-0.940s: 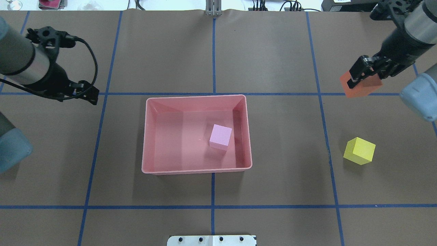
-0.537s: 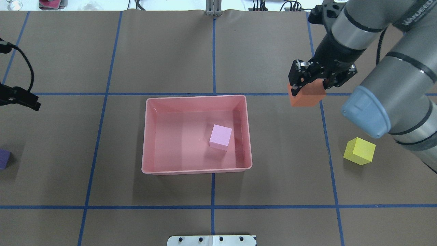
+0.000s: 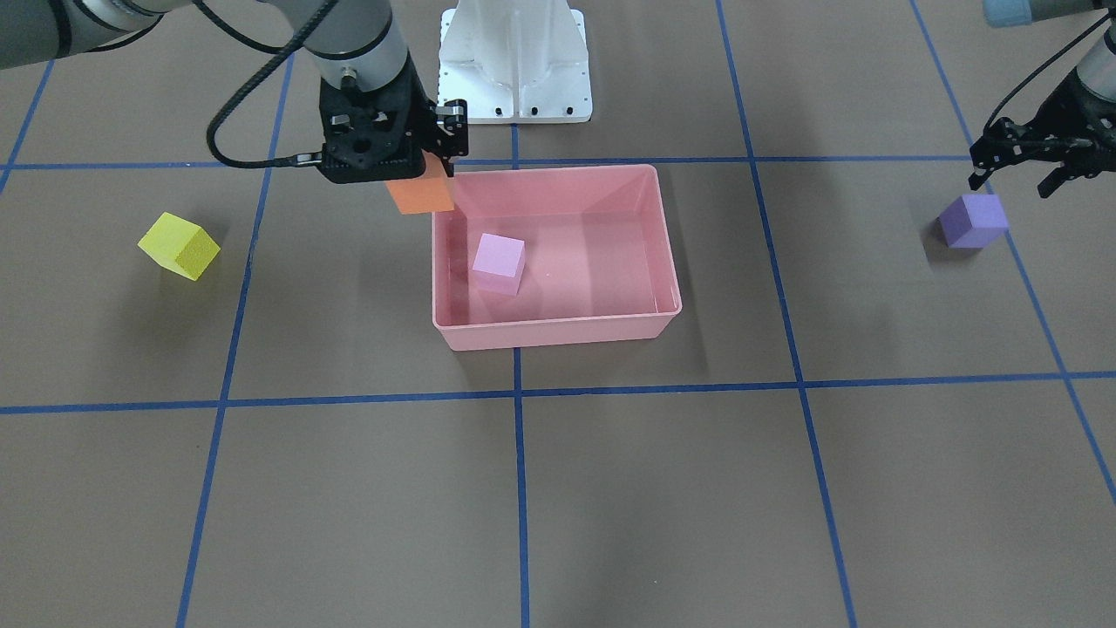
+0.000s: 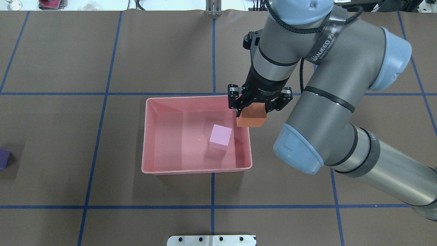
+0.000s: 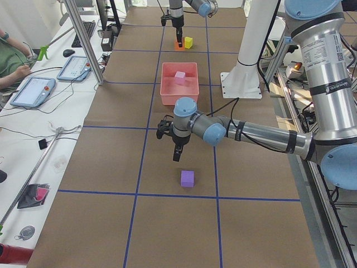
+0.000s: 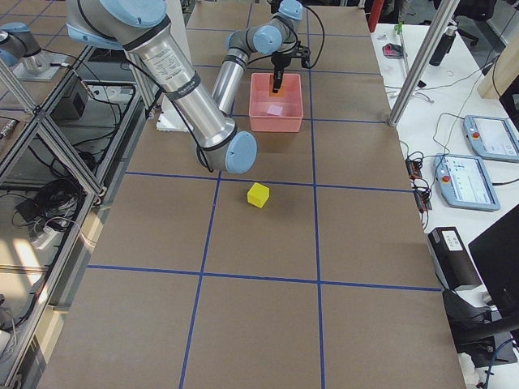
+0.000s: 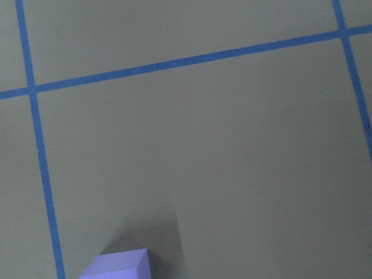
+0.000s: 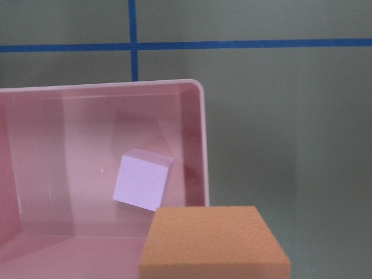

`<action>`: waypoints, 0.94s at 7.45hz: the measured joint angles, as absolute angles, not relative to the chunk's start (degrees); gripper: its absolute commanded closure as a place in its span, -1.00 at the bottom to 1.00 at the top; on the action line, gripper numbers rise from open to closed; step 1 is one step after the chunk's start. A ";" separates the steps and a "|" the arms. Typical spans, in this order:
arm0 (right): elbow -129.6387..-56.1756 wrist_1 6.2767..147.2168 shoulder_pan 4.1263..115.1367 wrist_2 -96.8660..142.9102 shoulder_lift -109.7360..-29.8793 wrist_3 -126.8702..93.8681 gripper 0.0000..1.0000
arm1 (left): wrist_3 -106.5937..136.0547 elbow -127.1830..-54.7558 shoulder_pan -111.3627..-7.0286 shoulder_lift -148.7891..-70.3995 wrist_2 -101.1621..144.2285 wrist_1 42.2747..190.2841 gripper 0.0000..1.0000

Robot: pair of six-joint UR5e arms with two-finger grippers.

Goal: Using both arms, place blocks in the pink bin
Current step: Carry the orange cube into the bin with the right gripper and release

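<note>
Right hand (image 4: 252,110) clamps the orange block (image 4: 251,119) over the pink bin (image 4: 196,169) rim nearest the counter (image 4: 164,51) right edge, ready for dropping.

White capitals on a black strap (image 4: 324,39) wrapped round the right arm (image 4: 327,112), beyond and to the right of the pink bin (image 4: 150,136) in the overhead view, read roughly "…ANJEED"; the first letter is unclear. Lettering on the black wrist collar (image 4: 265,91) just above the bin's far right corner is too small to read.
</note>
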State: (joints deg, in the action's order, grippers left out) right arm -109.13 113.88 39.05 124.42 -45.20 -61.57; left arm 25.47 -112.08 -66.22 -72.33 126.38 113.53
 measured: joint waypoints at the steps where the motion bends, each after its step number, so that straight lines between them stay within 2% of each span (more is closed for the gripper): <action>1: -107.18 110.65 37.44 123.00 -44.62 -63.90 1.00 | 25.58 -108.94 -66.52 -71.77 126.26 116.62 -1.00; 4: -104.43 106.75 34.54 120.38 -43.85 -66.57 1.00 | 36.41 -98.82 -66.16 -72.30 125.81 131.80 -1.00; 7: -104.02 106.46 33.64 119.65 -43.69 -66.86 1.00 | 42.37 -95.60 -65.32 -72.63 125.65 138.10 -1.00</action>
State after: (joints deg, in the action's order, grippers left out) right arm -104.02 106.46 33.64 119.65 -43.69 -66.86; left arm 42.37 -95.60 -65.32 -72.63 125.65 138.10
